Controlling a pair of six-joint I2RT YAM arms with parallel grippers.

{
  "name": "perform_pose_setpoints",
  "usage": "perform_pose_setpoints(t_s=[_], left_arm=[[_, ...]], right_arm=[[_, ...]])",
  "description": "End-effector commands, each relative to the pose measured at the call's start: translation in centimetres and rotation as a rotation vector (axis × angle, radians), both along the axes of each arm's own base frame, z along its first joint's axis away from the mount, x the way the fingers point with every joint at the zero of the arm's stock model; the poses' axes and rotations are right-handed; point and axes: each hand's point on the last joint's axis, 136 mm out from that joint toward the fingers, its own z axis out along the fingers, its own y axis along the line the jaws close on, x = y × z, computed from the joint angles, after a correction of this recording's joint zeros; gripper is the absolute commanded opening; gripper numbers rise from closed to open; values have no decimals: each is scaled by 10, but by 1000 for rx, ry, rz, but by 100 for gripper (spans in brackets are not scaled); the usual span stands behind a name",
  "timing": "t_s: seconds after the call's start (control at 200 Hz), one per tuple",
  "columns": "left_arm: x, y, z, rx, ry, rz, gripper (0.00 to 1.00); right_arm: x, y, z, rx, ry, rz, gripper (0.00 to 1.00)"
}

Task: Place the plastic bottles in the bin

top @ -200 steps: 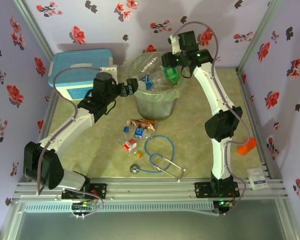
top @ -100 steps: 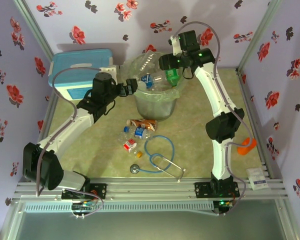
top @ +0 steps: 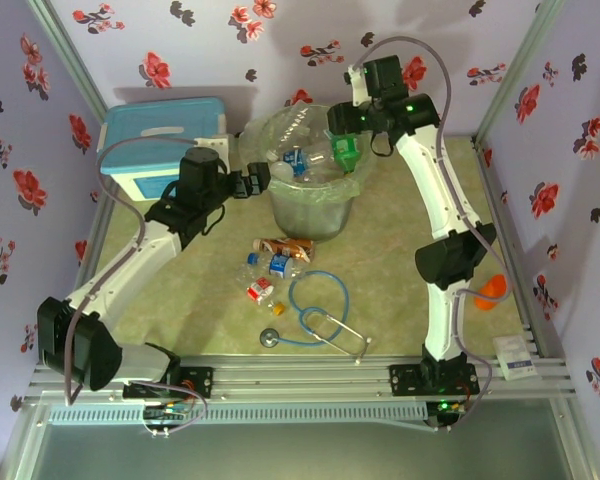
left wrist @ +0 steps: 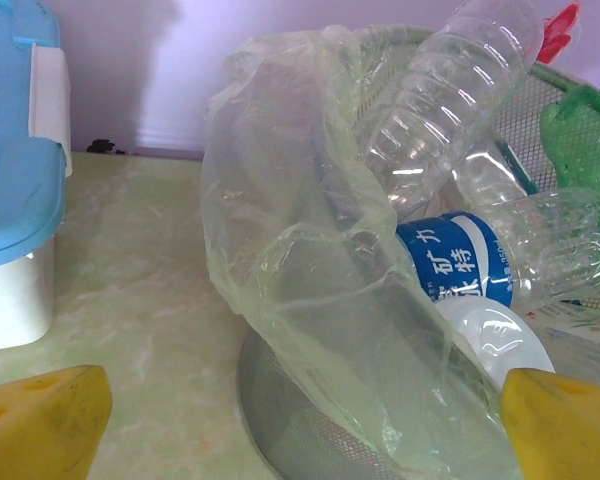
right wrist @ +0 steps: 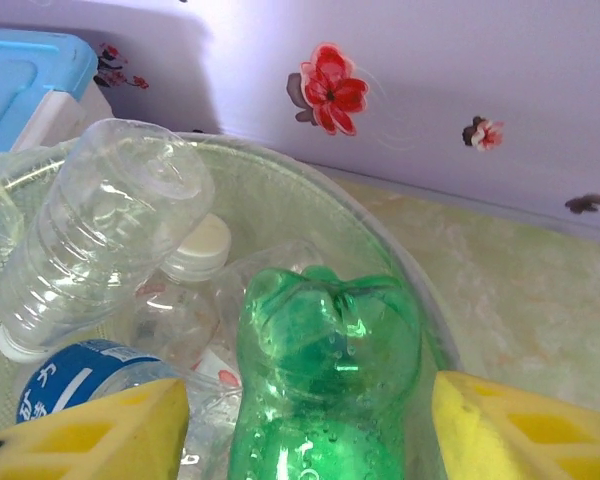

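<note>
Several bottles (left wrist: 440,100) in bin (top: 310,212), blue Chinese-character label (left wrist: 458,262), left hand (left wrist: 305,420) apart, right hand (right wrist: 310,430) apart astride green bottle (right wrist: 325,340)

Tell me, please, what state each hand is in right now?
Left hand: open, holding nothing.
Right hand: open, straddling the green bottle, a gap showing beside it.

The white-and-black left arm (top: 130,262) reaches from the near edge toward the left side of the round grey-green see-through bin (top: 310,218). Its left gripper (top: 265,178) sits just beside the bin's rim, yellow pads (left wrist: 40,425) spread very wide (like open arms). The white-and-black right arm (top: 435,190) bends tall over the bin's far right side. Its right gripper (top: 342,135) points down into the bin, pads (right wrist: 525,430) apart.
</note>
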Motion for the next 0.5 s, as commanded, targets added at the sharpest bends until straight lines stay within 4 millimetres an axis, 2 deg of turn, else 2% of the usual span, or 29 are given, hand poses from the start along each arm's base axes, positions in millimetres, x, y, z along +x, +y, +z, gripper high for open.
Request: perform_pose_setpoints(t_s=[0.0,0.19,0.275,0.35,0.44,0.495], left_arm=[[-7,12,3,32,-8,15,100],[-27,27,5,72,5,29,100],[-39,36,-4,98,42,40,100],[-51,43,-14,113,78,43,100],[-63,51,-27,135,118,49,100],[-69,56,-34,150,142,56,100]], right_arm=[[15,-2,-1,27,-9,-15,57],[17,6,-27,59,66,13,49],[15,9,-44,58,106,22,48],[12,8,-50,52,122,19,48],[11,6,-47,58,104,15,47],[11,3,-35,52,79,6,48]])
